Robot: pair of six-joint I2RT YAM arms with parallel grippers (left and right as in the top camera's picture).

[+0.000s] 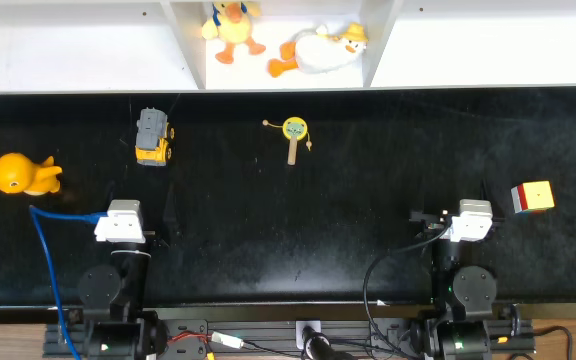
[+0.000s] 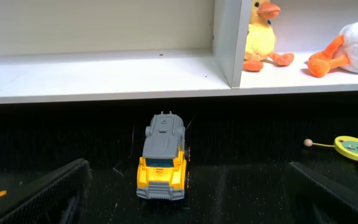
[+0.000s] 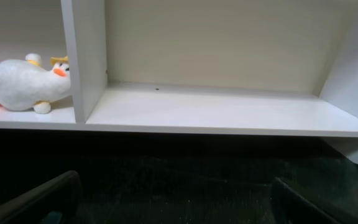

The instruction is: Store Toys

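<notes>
Black mat (image 1: 368, 230) with a white shelf (image 1: 78, 60) along its 12 o'clock edge. The shelf's middle bay holds a yellow plush duck (image 1: 232, 28), upright, and at its 3 o'clock a white plush bird (image 1: 320, 52) lying on its side. A divider (image 2: 229, 40) walls that bay off from the left bay.

Four toys lie loose on the mat, well apart:
- An orange duck (image 1: 23, 174) at the far 9 o'clock side.
- A toy truck (image 1: 153, 137) at about 10 o'clock from mat centre, near the shelf lip.
- A rattle drum (image 1: 294, 135) near centre.
- A cube (image 1: 533, 197) at the 3 o'clock side.

The truck's long axis runs 12–6, with the yellow nose to 6, facing the left arm, and the grey back towards the shelf. The rattle drum's round head is at 12 and its wooden handle points to 6.

The truck sits straight ahead of the left gripper (image 2: 188, 168), between it and the shelf. The cube is at 2 o'clock from the right gripper (image 3: 176, 179).

Both arms are folded back by their bases at the 6 o'clock edge, wrists raised, aimed at 12. Both grippers have their fingers spread wide and hold nothing. A blue cable (image 1: 53, 260) loops beside the left arm.
</notes>
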